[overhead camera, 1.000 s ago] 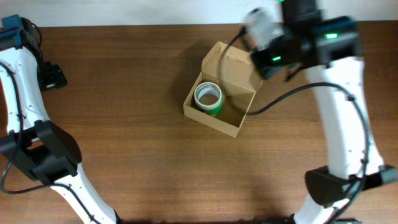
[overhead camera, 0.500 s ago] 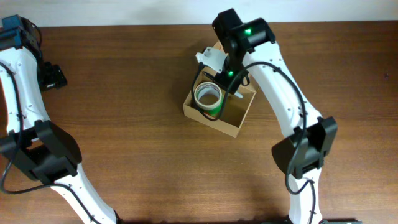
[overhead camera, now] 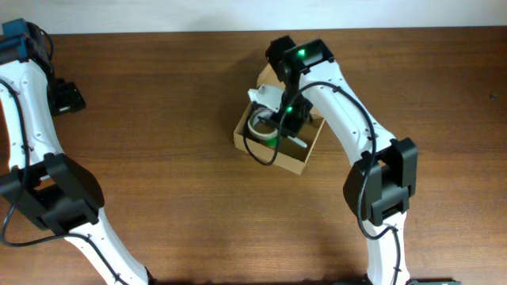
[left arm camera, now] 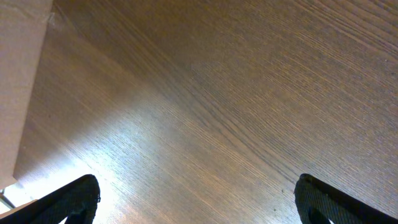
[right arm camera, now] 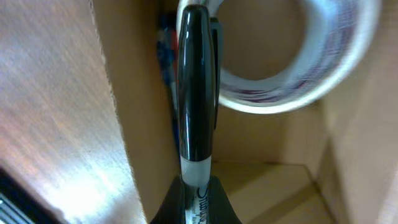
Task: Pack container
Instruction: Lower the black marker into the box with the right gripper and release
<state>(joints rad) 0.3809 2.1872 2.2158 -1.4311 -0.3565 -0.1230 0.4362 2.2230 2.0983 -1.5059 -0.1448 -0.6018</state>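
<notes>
The right fingers are clamping tight on the middle of a black marker. The marker is lying about level, crosswise in the fingers. Its far end is crossing the edge of the tape roll already lying inside, with a cardboard wall running close at its 9 o'clock side. Something blue is showing between wall and roll, too blurred to name.

The step in hand is probably setting the marker down inside. To do it well, the arm should be keeping the marker parallel to that wall and sinking it beside the roll, not on top of it. It should let go only once the marker is low enough not to bounce out. The wrist cable is drooping near the container's 6 o'clock wall and could drag on it.

In the overhead view the container is sitting just towards 12 o'clock of the worktop's centre. The left fingers are standing spread wide and empty, far off at 9 o'clock.

A second ago the right arm was hanging outside the container at about 2 o'clock, past the raised flap. Half a second ago it was crossing the 12 o'clock rim. Container, roll and left arm are lying as they were.
</notes>
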